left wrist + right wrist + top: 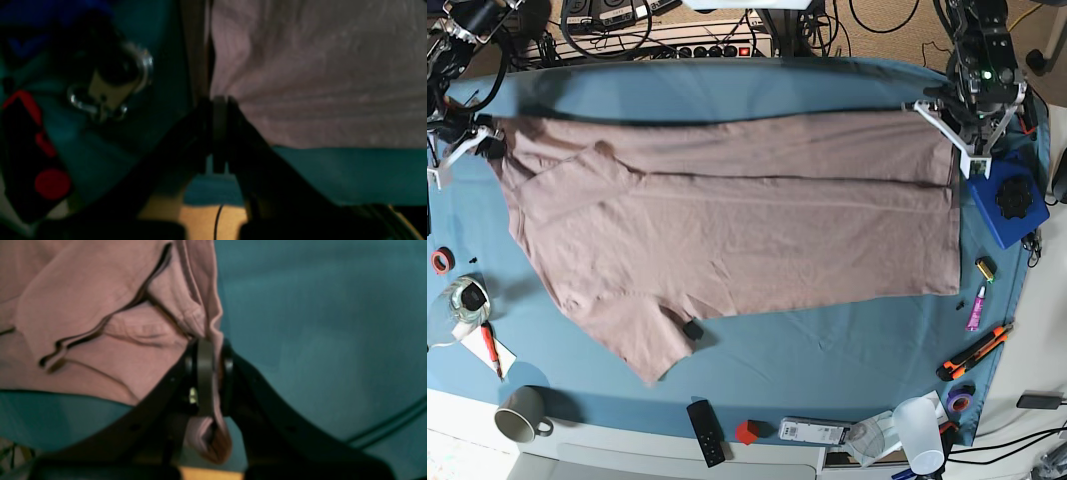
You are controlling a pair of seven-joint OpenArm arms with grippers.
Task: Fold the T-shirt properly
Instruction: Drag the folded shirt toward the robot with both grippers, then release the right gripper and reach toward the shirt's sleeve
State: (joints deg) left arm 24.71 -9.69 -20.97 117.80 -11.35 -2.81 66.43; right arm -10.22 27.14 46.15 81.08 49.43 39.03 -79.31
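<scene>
T-shirt [727, 220]: lay spread on counter [827, 345]; left gripper [218, 106] and right gripper [208, 350] fingers each clenched on an edge.

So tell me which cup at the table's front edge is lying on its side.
The translucent white cup by the front-right corner lies tipped over; the grey mug at front-left stands upright.

- The right gripper [209, 373] is clamped on a bunched pink edge of the T-shirt [86, 306].
- Fabric hangs below the jaws.
- More shirt spreads to the pincer's upper left.
- Teal table cloth [317, 323] lies on its right.
</scene>
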